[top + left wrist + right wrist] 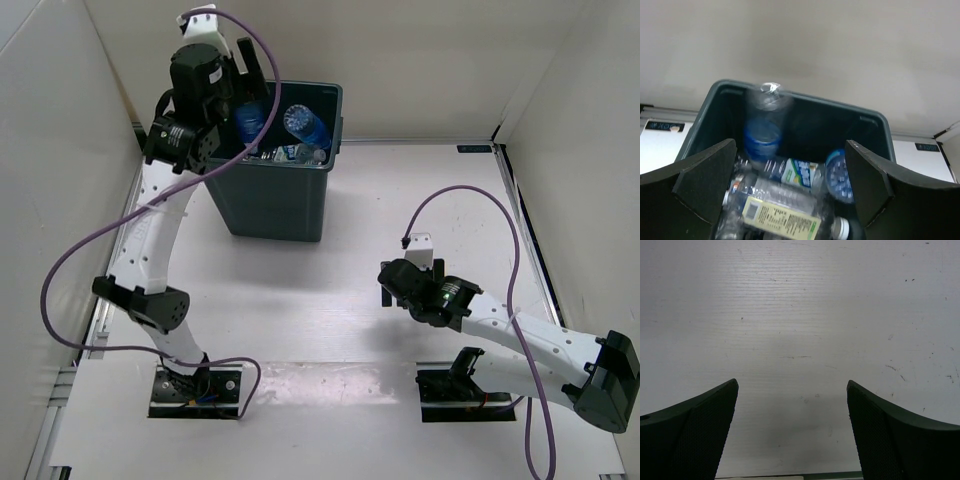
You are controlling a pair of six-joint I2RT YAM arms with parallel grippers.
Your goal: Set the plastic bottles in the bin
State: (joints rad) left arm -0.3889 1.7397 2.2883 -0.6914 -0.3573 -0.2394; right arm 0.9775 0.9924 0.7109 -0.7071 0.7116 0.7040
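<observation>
The dark green bin [270, 205] stands at the back left of the table. My left gripper [256, 75] hovers over its left side, open and empty. In the left wrist view the bin [840, 107] fills the frame below my left gripper [791, 145]. A blue-labelled bottle [762, 135] is upright and motion-blurred inside it, free of the jaws. A cream-yellow-labelled bottle [782, 217] and two more blue-labelled ones [800, 173] [838, 175] lie on the bottom. Bottles [305, 127] show in the bin from above. My right gripper [392, 285] [792, 385] is open and empty above bare table.
White walls enclose the table on the left, back and right. The bin sits close to the back wall. Purple cables loop from both arms. A dark strip [840, 475] runs along the bottom edge of the right wrist view.
</observation>
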